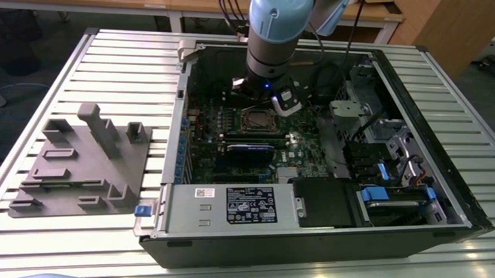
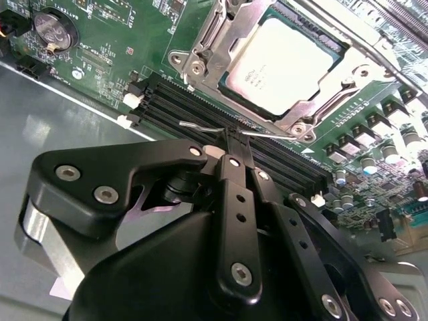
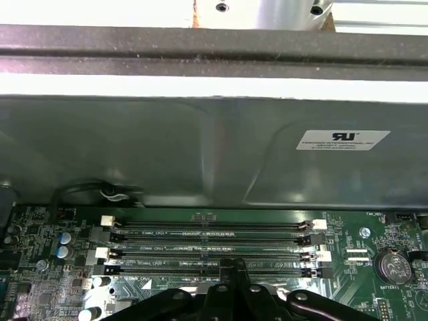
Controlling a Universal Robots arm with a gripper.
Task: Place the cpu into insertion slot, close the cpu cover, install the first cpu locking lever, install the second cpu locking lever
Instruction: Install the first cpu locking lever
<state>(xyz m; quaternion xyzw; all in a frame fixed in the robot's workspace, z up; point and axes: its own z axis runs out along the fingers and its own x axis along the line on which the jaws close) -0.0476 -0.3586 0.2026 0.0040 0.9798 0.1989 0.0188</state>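
1. The cpu (image 2: 284,60) lies flat in the insertion slot (image 1: 259,120). The cpu cover (image 2: 212,41) looks to be down around its edges, like a picture frame.
2. The gripper (image 2: 237,137) has its two fingers squeezed close together, with no gap that I can see. The tips are right at a thin silver locking lever (image 2: 200,126). The lever runs next to the cover, by the black memory slots (image 2: 174,107). I cannot tell if the wire is pinched between the fingers or only touched by them.
3. The lever looks skinny, and I think it is springy. If the tips only lean on it, it could slide off them and jump away.
4. If the tips slip, they could bang into the memory slots or the green motherboard (image 2: 100,47) close by. The little parts there look easy to scratch or break.
5. If the push goes the wrong way, the lever might miss its hook and not lock. Then the cover would not be held tight.
6. If the cover is not all the way down, a hard push on the lever could squash the cpu crooked in the slot. I cannot see under the cover, so I cannot say if it sits right.
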